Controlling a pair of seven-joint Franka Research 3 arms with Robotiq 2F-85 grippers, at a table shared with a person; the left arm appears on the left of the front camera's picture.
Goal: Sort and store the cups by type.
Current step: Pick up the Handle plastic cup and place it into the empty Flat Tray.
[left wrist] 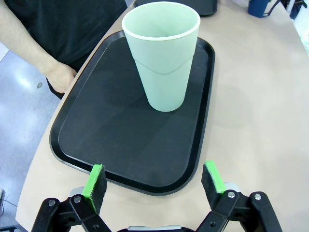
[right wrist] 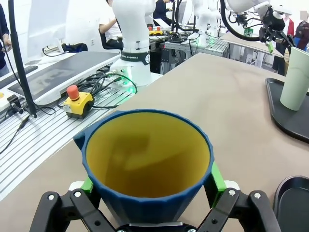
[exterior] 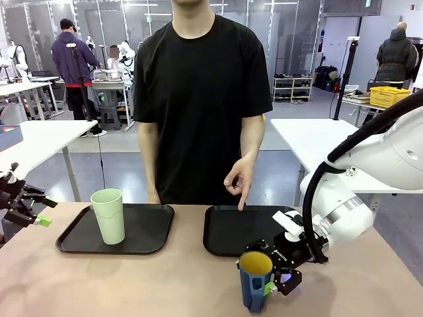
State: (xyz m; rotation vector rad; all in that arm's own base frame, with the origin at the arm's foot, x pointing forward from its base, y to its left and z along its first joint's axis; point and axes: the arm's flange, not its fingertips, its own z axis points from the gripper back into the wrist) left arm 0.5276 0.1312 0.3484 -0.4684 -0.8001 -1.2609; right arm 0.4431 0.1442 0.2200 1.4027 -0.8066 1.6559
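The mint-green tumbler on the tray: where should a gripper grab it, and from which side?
Grip the mint-green tumbler across its smooth wall at mid-height, coming in level from the robot's side. It stands upright, handleless and tapered on the left tray, so probably any side suits.

A fixed front camera looks across the table (exterior: pixel 132 284) at a person (exterior: pixel 198 99) standing on the far side. The left wrist camera looks steeply down, close over a black tray (left wrist: pixel 96 125) holding a green cup (left wrist: pixel 161 63). The right wrist camera sits very close above a blue mug (right wrist: pixel 147 159), facing along the table; both wrist views share that cup and tray.
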